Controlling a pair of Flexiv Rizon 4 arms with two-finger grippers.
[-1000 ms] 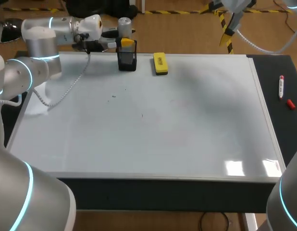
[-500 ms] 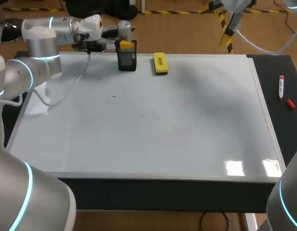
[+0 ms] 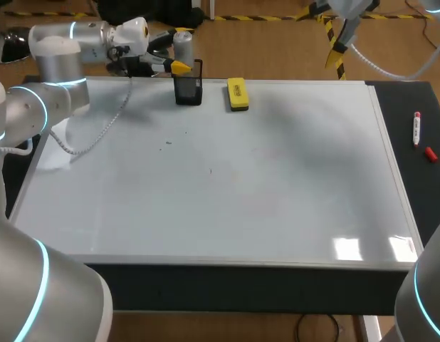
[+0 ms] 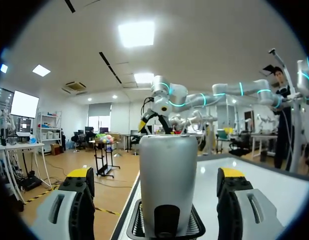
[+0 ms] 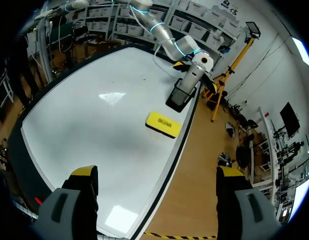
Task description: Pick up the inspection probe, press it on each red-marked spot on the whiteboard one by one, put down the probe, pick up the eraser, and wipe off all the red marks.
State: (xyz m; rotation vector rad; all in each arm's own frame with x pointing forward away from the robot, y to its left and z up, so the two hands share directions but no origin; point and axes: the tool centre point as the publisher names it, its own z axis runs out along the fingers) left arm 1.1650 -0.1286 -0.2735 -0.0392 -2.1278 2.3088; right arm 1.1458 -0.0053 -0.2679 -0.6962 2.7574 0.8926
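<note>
Whiteboard [image 3: 277, 199], a flat, glossy white rectangle in a thin pale frame, is laid on a matte black table [image 3: 419, 92]; a few tiny dark specks are seen on its left half. Near the far edge a black, box-shaped holder [image 3: 189, 91] is stood upright. The inspection probe [image 4: 168, 150], a smooth grey cylinder with a rounded top, is seated in it, its foot ringed by the holder's ribbed rim. The left gripper [image 4: 155, 175] is held level with the probe at the board's far edge, left of centre. Its grey fingers with bright yellow tips are spread wide to either side of the cylinder and are kept clear of it on both sides. Just beside the holder, to its right, the eraser [image 3: 237, 94], a yellow rectangular block with a printed label, is laid flat on the board. The right gripper [image 5: 157, 175] is held high above the board, its yellow-tipped fingers likewise spread wide, with the eraser seen well below. On the table's right strip a slim white marker [image 3: 417, 129] with a red tip and a small red cap [image 3: 431, 154] are placed near each other but not touching.
</note>
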